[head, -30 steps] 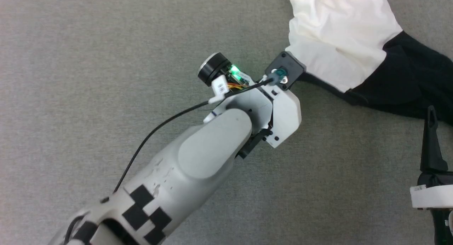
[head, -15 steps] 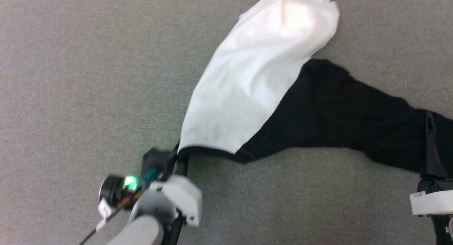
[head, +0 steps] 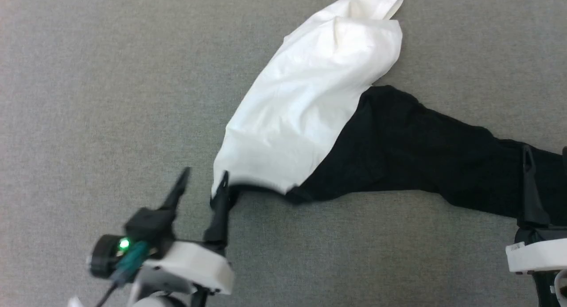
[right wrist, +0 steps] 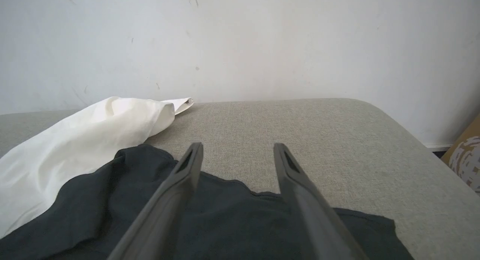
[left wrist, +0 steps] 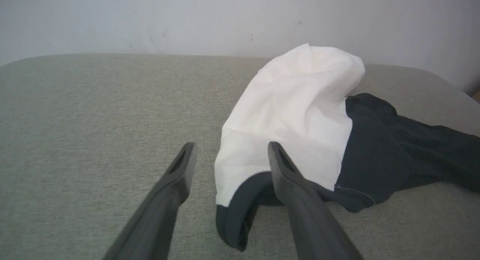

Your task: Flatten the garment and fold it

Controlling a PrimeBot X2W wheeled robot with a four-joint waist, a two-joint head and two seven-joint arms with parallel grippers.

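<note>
The garment lies on the grey padded surface [head: 88, 99]. Its white body [head: 310, 99] is bunched and runs up to the far middle, and a black sleeve [head: 421, 165] stretches away to the right. My left gripper [head: 201, 183] is open at the white body's near corner. In the left wrist view the left gripper [left wrist: 230, 155] has the black collar trim [left wrist: 240, 211] lying loose between its fingers, close to the right one. My right gripper [head: 547, 161] is open over the sleeve's far end. In the right wrist view the right gripper [right wrist: 238, 149] hangs above the black sleeve [right wrist: 225, 222].
A pale wall [right wrist: 240, 46] stands behind the surface. The surface's rounded edge [right wrist: 412, 140] falls away at the right of the right wrist view, with a cardboard box [right wrist: 465, 158] beyond it. Bare grey surface spreads to the left of the garment.
My left arm drew back toward the near left, dragging the garment's collar edge with it and stretching the white body out. Its jaws then opened and let the edge go. The right gripper stayed put.
</note>
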